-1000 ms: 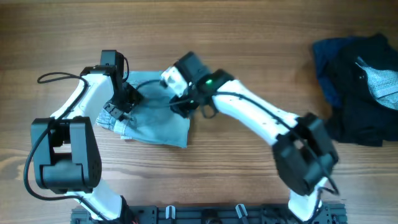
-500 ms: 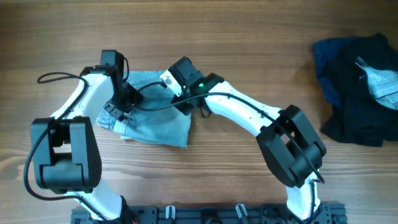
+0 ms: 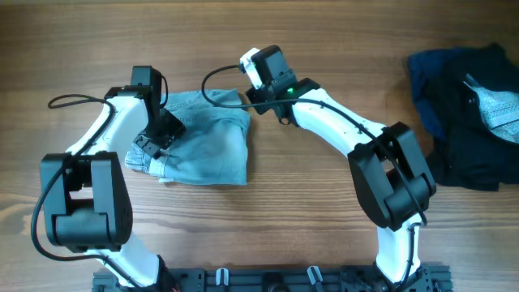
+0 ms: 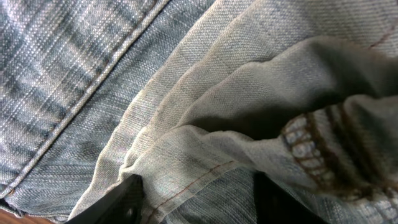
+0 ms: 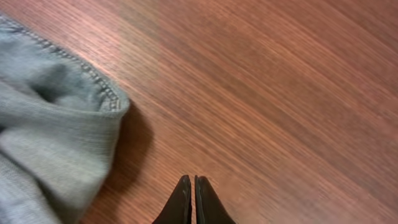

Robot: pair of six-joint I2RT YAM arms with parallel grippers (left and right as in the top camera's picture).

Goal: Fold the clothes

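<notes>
- denim garment [image 3: 209,148], light blue, lies partly folded on the wooden bench [image 3: 324,235], left of centre.
- overhead: its right edge is straight, and a waistband with a tag shows at the left edge.
- left tool [image 4: 199,200] sits on the garment's left side. its two dark fingertips [image 4: 127,200] stand apart with a bunched fold and hem between them, so it reads as part open, not clamped on the denim.
- stitched seams run diagonally across the left wrist view.
- right tool [image 5: 189,200] has its fingertips pressed together and holds nothing. it is over bare wood just beside the garment's hemmed upper right corner, not touching it.
- pile of dark clothes [image 3: 462,113], navy and black with a grey piece on top, sits at the bench's far right, well apart from the denim.
</notes>
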